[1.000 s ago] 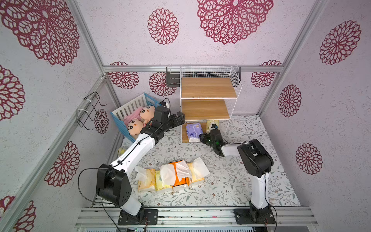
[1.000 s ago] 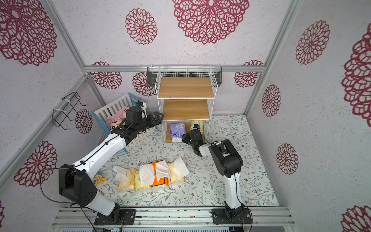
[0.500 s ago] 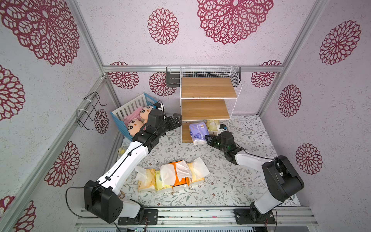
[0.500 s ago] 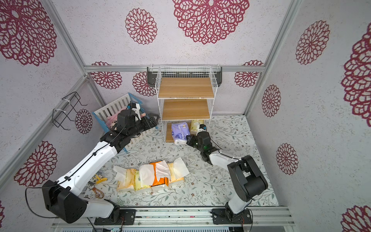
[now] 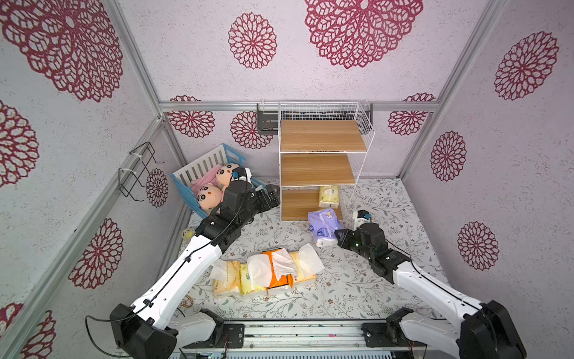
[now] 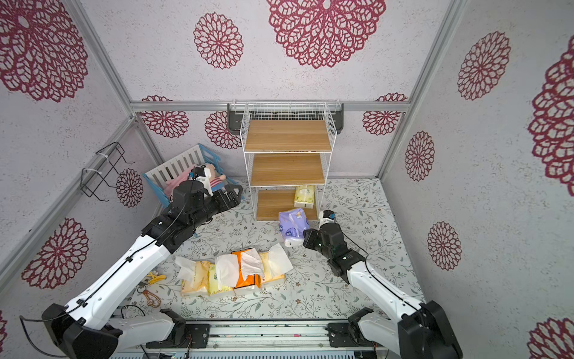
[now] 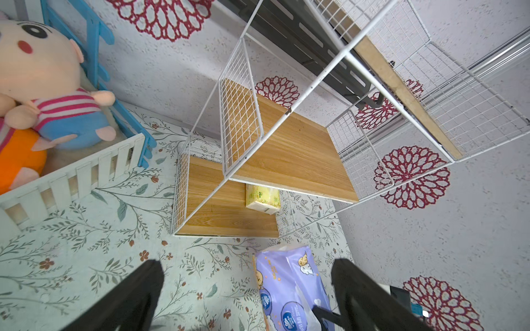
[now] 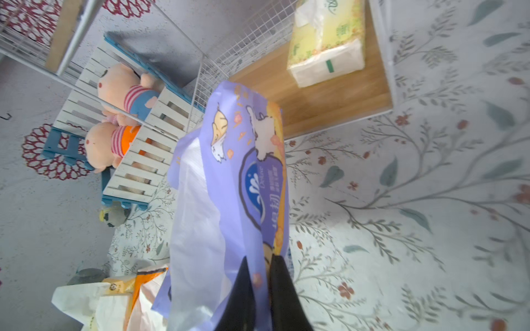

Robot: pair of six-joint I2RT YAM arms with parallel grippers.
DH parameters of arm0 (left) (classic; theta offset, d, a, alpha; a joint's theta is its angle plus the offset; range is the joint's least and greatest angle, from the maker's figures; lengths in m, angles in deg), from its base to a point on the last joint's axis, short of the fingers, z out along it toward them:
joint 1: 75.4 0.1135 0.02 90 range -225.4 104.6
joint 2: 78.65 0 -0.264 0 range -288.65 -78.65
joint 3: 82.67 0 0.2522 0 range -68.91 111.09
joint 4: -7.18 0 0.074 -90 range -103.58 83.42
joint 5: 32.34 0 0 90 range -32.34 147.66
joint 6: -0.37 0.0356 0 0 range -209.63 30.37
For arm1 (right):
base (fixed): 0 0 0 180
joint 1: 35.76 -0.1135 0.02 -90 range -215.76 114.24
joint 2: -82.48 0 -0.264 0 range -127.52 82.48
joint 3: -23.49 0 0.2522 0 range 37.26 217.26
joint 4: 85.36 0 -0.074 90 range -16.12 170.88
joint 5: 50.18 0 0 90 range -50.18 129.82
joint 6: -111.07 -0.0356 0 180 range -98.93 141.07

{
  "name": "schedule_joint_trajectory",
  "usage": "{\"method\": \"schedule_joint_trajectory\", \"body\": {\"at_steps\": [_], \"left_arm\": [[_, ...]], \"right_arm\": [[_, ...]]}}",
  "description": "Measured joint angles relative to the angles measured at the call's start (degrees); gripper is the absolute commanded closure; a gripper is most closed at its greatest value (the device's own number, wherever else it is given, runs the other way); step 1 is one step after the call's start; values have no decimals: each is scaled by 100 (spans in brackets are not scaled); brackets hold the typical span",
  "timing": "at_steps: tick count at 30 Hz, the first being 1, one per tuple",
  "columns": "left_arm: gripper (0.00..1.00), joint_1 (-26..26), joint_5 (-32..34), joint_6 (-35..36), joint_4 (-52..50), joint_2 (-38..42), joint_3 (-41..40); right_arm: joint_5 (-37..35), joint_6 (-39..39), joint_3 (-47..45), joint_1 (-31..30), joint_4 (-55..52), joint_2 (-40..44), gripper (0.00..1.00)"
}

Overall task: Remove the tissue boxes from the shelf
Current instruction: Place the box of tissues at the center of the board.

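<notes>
Pinching the purple pack point(image 5: 323, 225) by its wrapper edge, right tool point(image 8: 259, 265) holds it off the shelf point(image 5: 316, 169); left tool point(image 7: 248, 263) (jaws wide) hovers empty.

Walls point(image 5: 202, 77) w/ red rosettes, leafy-print floor point(image 5: 357, 279), blue crib point(image 5: 202, 164), blk wire rack point(image 5: 136, 172).

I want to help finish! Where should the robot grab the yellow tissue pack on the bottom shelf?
Probably its front end, coming in low through the open front of the shelf. The yellow tissue pack lies flat under the middle board, between wire sides, so top and sides look blocked.
</notes>
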State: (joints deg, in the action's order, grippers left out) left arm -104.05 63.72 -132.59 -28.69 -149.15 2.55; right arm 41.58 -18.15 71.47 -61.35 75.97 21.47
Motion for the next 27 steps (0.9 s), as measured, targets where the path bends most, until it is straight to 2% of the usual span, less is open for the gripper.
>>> {"method": "schedule_joint_trajectory", "body": {"at_steps": [5,9,15,27], "left_arm": [[1,-133,138,-85,-9,118,-7],[1,-258,190,-127,-13,85,-7],[1,-393,243,-146,-61,0,24],[1,-487,304,-214,-76,-166,129]], "right_arm": [[-400,219,-61,0,-837,516,100],[-446,262,-238,0,-1080,479,100],[-278,216,-739,-68,-1036,168,100],[98,98,-1259,-334,-426,138,100]]}}
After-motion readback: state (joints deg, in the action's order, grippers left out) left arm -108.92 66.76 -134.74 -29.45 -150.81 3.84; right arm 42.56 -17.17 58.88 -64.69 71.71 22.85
